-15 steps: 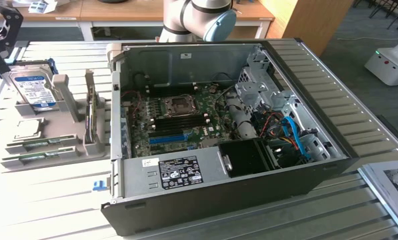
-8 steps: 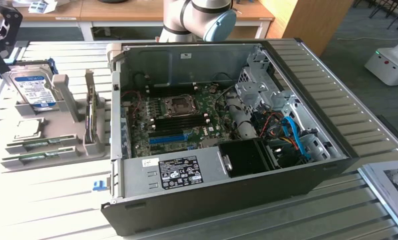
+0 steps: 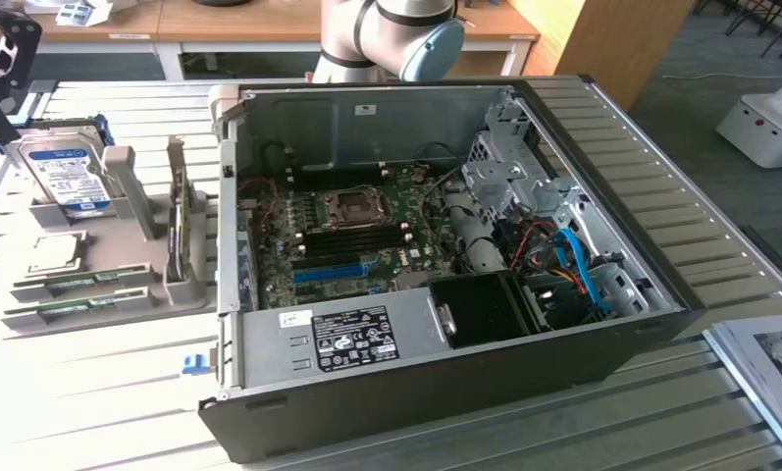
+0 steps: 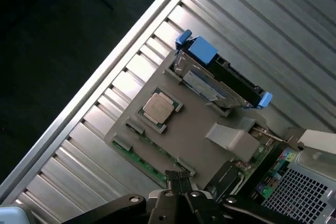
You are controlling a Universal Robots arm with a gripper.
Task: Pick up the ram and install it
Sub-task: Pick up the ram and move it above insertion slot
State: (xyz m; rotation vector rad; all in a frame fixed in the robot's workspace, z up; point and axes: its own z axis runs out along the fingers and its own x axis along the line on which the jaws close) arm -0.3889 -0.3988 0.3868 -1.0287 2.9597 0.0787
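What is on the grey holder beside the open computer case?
The grey holder carries a propped-up hard drive, a flat processor chip and two ram sticks in slots. What lies under the drive is covered.

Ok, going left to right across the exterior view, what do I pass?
Hard drive → upright card → CPU socket → blue cables → printed sheet.

The counter (image 3: 103, 402) is ribbed, dull-sheened metal. The computer case (image 3: 364, 128) is bare grey sheet metal inside, matt black outside. The holder tray (image 4: 194, 135) looks matt grey plastic, the ram (image 4: 144, 162) green circuit board.
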